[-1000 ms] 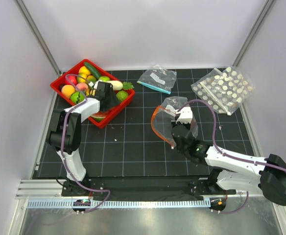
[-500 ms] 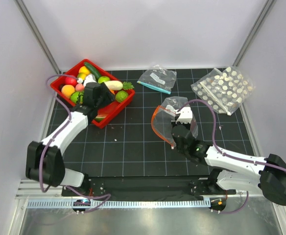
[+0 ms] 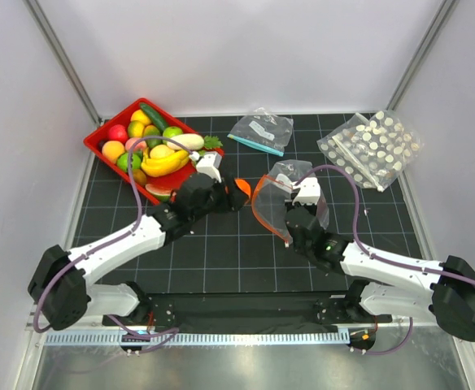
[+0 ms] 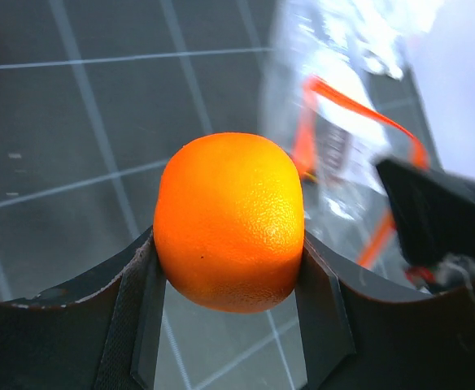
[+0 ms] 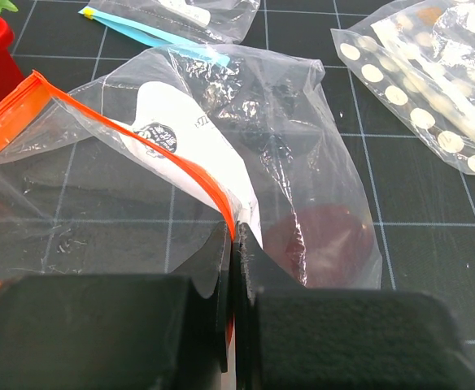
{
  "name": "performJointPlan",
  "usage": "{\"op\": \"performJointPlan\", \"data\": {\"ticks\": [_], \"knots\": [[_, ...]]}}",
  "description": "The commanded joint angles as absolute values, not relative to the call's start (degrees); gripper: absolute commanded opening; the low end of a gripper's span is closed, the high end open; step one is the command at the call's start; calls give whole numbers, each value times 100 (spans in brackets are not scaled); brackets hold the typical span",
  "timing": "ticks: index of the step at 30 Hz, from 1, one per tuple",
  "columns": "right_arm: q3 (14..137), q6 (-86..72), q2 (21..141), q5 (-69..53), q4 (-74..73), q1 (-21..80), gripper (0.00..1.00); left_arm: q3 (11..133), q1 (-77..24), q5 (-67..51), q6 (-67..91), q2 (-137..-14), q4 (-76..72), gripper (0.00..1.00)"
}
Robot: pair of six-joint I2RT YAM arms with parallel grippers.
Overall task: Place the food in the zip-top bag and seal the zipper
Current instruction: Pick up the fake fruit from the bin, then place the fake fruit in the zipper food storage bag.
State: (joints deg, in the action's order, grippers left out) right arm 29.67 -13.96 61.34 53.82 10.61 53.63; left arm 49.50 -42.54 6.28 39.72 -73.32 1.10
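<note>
My left fingers are clamped on the orange, one pad pressed to each side of it, and it hangs clear above the table. In the top view the orange sits just beside the mouth of the bag, not yet inside it. The bag lies near the middle of the table, crinkled, with its mouth standing open toward the left arm. The zipper is unsealed: one side bows out wide to the left, while the other runs diagonally down to my right fingers. Those fingers are clenched tight on the bag at its near rim, right where the orange-red strip passes between them, and they hold that edge up off the table. A white card with a dark printed mark shows through the plastic, just behind the strip. Most of the other food is in the red tray at the far left: bananas, a lime, a white radish and other pieces. Beyond the bag, a teal-strip bag lies flat, and a dotted bag lies at the far right, both well apart from my arms.
</note>
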Motion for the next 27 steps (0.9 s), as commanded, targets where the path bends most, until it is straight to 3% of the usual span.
{"op": "performJointPlan", "data": {"ticks": [1,9,19,20,21,23,26,27], "knots": [[3023,-1608,5994,5660,1178,5361,1,4861,-4657,834,3806,-6873,-703,26],[2997,-1661,5854,5651,1143,5361,1,4957,-5220,616,3569,-7224,-1195,26],[2883,-1723,5511,5678,1178,5370,1,5949,-5458,484,3595,-8621,-932,27],[2857,-1723,5441,5704,1186,5370,1,6028,-5458,475,3586,-8796,-923,31],[2830,-1723,5414,5713,1187,5361,1,6116,-5458,457,3586,-8876,-862,46],[2804,-1714,5344,5774,1204,5370,1,6458,-5458,553,3612,-9086,-407,68],[2795,-1723,5335,5792,1204,5370,1,6452,-5458,685,3639,-9106,-343,85],[2795,-1723,5344,5792,1195,5361,1,6416,-5458,712,3647,-9027,-343,96]]}}
